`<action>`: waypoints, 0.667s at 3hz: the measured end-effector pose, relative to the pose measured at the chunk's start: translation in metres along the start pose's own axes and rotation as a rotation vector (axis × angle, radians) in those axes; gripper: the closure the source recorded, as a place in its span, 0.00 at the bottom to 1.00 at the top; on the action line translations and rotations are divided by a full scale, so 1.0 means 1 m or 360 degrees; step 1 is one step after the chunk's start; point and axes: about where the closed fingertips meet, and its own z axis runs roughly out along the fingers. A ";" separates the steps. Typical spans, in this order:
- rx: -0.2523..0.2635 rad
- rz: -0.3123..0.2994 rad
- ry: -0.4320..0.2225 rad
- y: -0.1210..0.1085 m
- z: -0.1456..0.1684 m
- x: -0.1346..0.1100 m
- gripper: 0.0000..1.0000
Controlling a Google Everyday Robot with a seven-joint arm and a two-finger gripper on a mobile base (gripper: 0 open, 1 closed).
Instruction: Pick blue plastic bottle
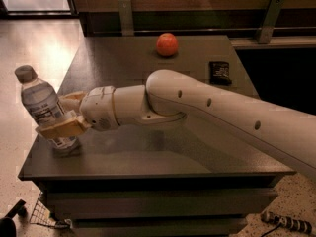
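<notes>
Clear plastic, blue-white label: blue plastic bottle sits in my claw, tan fingers clamped across label. Bottle tilted, grey cap leaning away from wrist. Its base just below claw, at table corner; can't tell if touching. Red-orange fruit well apart from claw, near far edge. Small black object farther still, beyond forearm.

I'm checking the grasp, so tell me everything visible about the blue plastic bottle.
The blue plastic bottle is small and clear, with a grey screw cap and a blue-and-white label. It tilts cap-outward at the table's near corner, clamped around its lower body by the gripper's tan fingers. Whether its base touches the table is unclear.
</notes>
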 end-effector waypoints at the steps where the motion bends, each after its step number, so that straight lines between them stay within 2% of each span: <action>1: -0.0023 -0.0032 -0.0042 0.000 -0.009 -0.027 1.00; 2: -0.0026 -0.0119 -0.0113 -0.002 -0.024 -0.070 1.00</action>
